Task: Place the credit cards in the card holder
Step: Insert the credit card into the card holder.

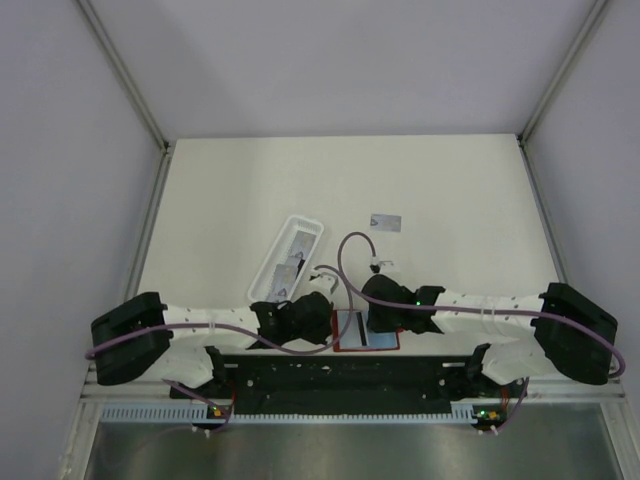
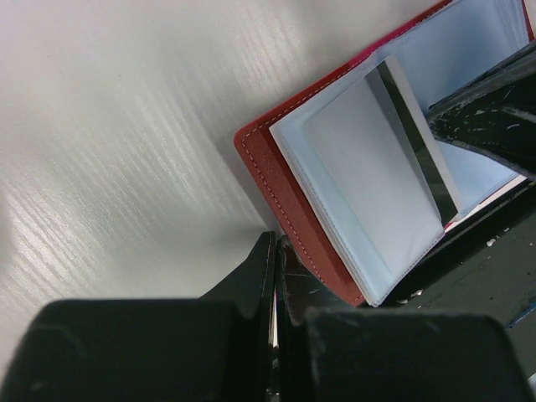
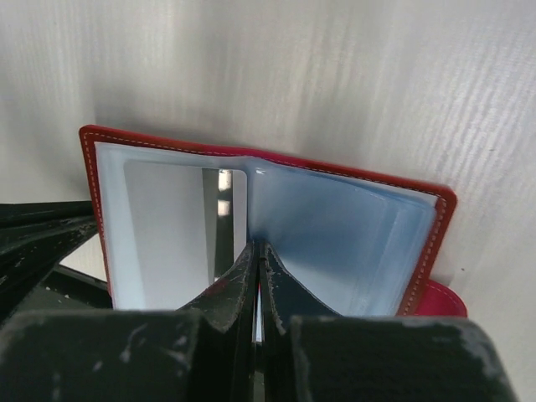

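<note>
Pressing shut at the centre fold of the open card holder (image 3: 435,209), right gripper (image 3: 255,251) tips are sitting between its pale pockets; can't tell if pinching a leaf. Left gripper (image 2: 276,243) is clenched too, tips touching the holder's red edge. One credit card (image 2: 360,159) is sitting in a pocket. Holder is lying at the near edge of the table (image 1: 450,190), between both arms; loose card (image 1: 386,222) is lying farther back, near the white tray (image 1: 270,255).

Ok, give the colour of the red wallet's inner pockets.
Pale bluish-white pockets; clearest in the right wrist view.
</note>
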Robot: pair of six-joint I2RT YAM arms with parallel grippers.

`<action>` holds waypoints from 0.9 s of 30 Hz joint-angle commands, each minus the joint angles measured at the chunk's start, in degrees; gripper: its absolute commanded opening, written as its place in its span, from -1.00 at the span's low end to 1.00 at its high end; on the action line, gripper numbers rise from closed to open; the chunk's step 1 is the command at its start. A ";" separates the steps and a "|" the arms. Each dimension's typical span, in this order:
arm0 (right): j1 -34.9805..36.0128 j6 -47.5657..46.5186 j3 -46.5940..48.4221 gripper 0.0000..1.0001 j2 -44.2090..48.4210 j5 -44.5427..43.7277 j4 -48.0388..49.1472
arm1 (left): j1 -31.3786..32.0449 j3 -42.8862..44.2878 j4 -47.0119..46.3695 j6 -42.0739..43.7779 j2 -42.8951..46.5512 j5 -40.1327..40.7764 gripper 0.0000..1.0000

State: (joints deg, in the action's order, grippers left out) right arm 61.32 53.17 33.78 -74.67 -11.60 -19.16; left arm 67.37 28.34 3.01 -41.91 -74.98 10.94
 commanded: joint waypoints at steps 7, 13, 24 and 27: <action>-0.15 -0.17 -1.00 -1.00 -2.93 7.81 10.54 | 0.39 1.63 -2.57 0.25 -2.10 -1.80 -1.00; -0.23 -0.87 -0.56 -1.00 -0.39 5.81 8.36 | 0.48 1.46 -2.39 0.16 -1.49 -1.45 -1.00; -0.76 -1.22 -1.96 -0.49 11.47 -2.20 -0.53 | 0.39 -1.70 5.34 -2.29 11.25 6.72 -1.00; -0.94 -1.05 -2.75 -0.31 13.93 -3.34 -1.41 | 0.39 -2.41 7.18 -2.91 14.59 8.48 -1.00</action>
State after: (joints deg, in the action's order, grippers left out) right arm 60.84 52.18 32.40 -64.01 -11.84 -18.48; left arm 67.61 27.18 7.64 -43.42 -64.58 15.31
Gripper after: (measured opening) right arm 0.302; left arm 0.012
